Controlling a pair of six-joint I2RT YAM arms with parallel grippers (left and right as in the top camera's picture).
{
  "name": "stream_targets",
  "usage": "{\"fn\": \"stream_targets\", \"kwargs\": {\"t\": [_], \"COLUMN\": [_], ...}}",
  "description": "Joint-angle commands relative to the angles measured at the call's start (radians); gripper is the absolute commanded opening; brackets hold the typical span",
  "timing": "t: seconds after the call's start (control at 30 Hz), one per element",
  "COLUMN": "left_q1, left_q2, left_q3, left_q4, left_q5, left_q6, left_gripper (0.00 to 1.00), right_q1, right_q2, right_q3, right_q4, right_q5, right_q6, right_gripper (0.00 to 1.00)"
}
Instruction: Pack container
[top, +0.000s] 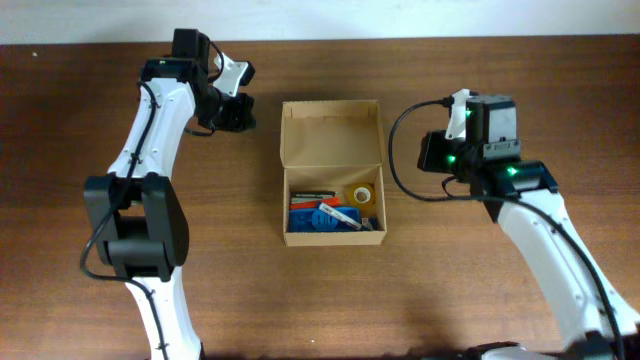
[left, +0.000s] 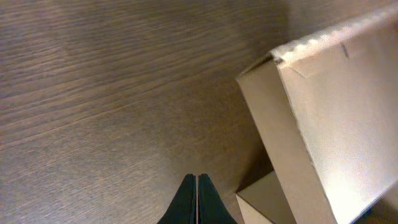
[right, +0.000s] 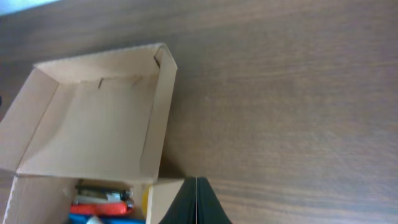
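The tan cardboard container (top: 333, 236) stands open at the table's middle, its flap lid (top: 331, 130) tilted back. Inside lie pens, a blue item and a yellow tape roll (top: 362, 195). My left gripper (top: 238, 112) is shut and empty, just left of the lid's far left corner. In the left wrist view its tips (left: 197, 180) sit beside the lid's edge (left: 292, 143). My right gripper (top: 437, 152) is shut and empty, to the right of the container. The right wrist view shows its tips (right: 196, 182) next to the box's right wall (right: 163, 193), with the open lid (right: 99, 124) beyond.
The wooden table (top: 470, 290) surrounds the box. A pale wall runs along the table's far edge (top: 400, 20). Black cables loop from both arms, one near the right gripper (top: 400, 170).
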Motion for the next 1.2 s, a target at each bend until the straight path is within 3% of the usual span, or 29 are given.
{"fn": "stream_targets", "kwargs": {"t": [0.0,0.3,0.43,0.6,0.73,0.87,1.03,1.17], "left_q1": [0.002,0.002,-0.006,-0.072,-0.098,-0.072,-0.063,-0.063], "left_q2": [0.013,0.061,0.169,0.192,0.192,0.190,0.125,0.046], "left_q3": [0.000,0.000,0.000,0.000,0.000,0.004,0.008,0.008], "left_q4": [0.020,0.124,0.162,0.248,0.262,0.344,0.355,0.367], "left_q5": [-0.064,-0.016,0.189,0.230,0.254,0.425,0.428,0.432], "left_q6": [-0.088,-0.196,-0.223,-0.291,-0.292,-0.292,-0.291,-0.288], "left_gripper": [0.02,0.02,0.02,0.02,0.02,0.02,0.02,0.02], "right_q1": [-0.027,-0.028,-0.029,-0.028,-0.029,-0.054,-0.092,-0.093], "right_q2": [0.083,0.360,0.460,0.561,0.570,0.570,0.569,0.569], "right_q3": [0.008,0.009,0.046,0.103,0.106,0.106,0.124,0.140], "right_q4": [0.057,0.321,0.349,0.404,0.455,0.511,0.622,0.629], "right_q5": [-0.133,-0.258,-0.293,-0.404,-0.502,-0.665,-0.871,-0.923], "right_q6": [-0.005,0.063,0.104,0.155,0.156,0.155,0.155,0.155], "right_gripper": [0.04,0.04,0.03,0.04,0.04,0.04,0.04,0.04]}}
